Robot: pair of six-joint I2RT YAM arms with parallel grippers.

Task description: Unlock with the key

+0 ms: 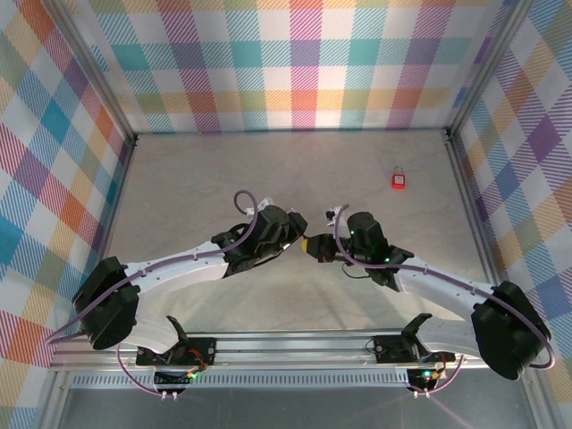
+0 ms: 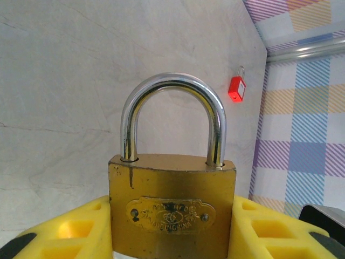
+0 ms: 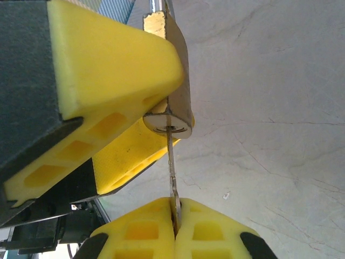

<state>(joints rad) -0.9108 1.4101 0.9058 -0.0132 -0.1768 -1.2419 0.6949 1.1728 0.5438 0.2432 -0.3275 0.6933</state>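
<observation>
Brass padlock (image 2: 172, 208), chrome shackle (image 2: 172, 89) seated shut, clamped in left claw (image 2: 172, 237); thin silver key (image 3: 172, 167) tip in keyhole (image 3: 168, 128).

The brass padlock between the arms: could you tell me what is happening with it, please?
The left pincer grips the brass padlock, its steel shackle seated at both ends. The right pincer is shut on a thin metal key whose tip meets the keyway in the lock's base. Nothing is unlocked yet.

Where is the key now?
In the right wrist view, the key stands pinched in the right gripper, its tip at the keyhole of the brass padlock.
</observation>
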